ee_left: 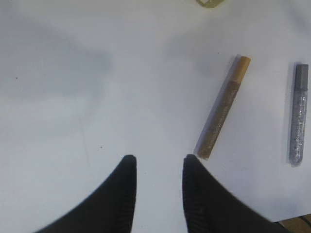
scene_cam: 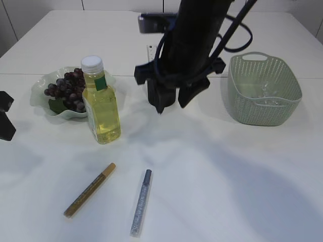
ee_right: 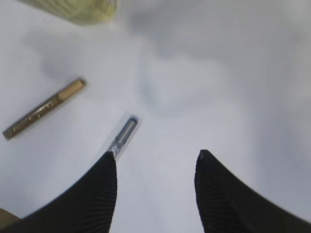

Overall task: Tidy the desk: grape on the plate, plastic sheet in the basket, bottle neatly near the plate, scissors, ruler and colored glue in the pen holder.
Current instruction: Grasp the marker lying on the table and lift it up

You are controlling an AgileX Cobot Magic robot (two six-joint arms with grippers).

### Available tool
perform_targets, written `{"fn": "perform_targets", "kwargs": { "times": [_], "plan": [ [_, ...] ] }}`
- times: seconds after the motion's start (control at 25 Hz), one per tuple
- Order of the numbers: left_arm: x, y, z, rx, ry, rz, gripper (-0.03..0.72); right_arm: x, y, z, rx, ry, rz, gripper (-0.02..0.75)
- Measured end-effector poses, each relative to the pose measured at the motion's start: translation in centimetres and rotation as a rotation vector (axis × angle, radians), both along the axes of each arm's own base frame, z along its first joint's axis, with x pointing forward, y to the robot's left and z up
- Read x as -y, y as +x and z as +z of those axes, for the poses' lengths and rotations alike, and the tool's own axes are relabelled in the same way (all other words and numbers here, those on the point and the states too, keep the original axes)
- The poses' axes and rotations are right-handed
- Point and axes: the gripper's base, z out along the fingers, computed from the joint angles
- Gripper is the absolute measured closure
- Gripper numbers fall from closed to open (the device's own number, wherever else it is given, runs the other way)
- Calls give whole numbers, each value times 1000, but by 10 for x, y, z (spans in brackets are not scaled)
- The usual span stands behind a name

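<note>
- Jaws, right gripper (ee_right: 158,160): parted fairly wide, empty, above the table (scene_cam: 227,176), near the silver glue pen (scene_cam: 141,202).
- Jaws, left gripper (ee_left: 159,162): parted narrowly, empty, just beside the gold glue pen (ee_left: 222,108).
- Bottle (scene_cam: 101,101): upright, touching the plate (scene_cam: 43,80) of grapes (scene_cam: 68,88).
- Basket (scene_cam: 263,89): well right of the bottle.

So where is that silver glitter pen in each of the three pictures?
Exterior view: the silver glitter pen lies near the bottom, just left of centre, on the white table.
Left wrist view: it runs up and down at the right edge.
Right wrist view: only its capped end shows, left of centre, above the left finger.
Shared landmark: the gold glitter pen, lying on its left in every view.
</note>
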Motion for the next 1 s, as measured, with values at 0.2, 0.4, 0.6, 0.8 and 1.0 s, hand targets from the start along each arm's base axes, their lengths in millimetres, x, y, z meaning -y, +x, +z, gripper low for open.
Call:
{"fn": "perform_targets", "kwargs": {
  "times": [0.2, 0.4, 0.6, 0.8, 1.0],
  "plan": [
    [0, 1, 0, 7, 0, 2, 449, -14, -28, -41, -131, -67, -25, 330],
    [0, 1, 0, 11, 0, 2, 449, -23, -52, -78, -212, -89, -64, 330],
    [0, 1, 0, 11, 0, 2, 449, -28, -56, -96, -228, 4, -292, 332],
    [0, 1, 0, 15, -1, 3, 449, -37, -52, -95, -180, 94, -485, 332],
    [0, 2, 1, 23, -1, 5, 449, -57, -60, -103, -185, 93, -521, 332]
  ]
}}
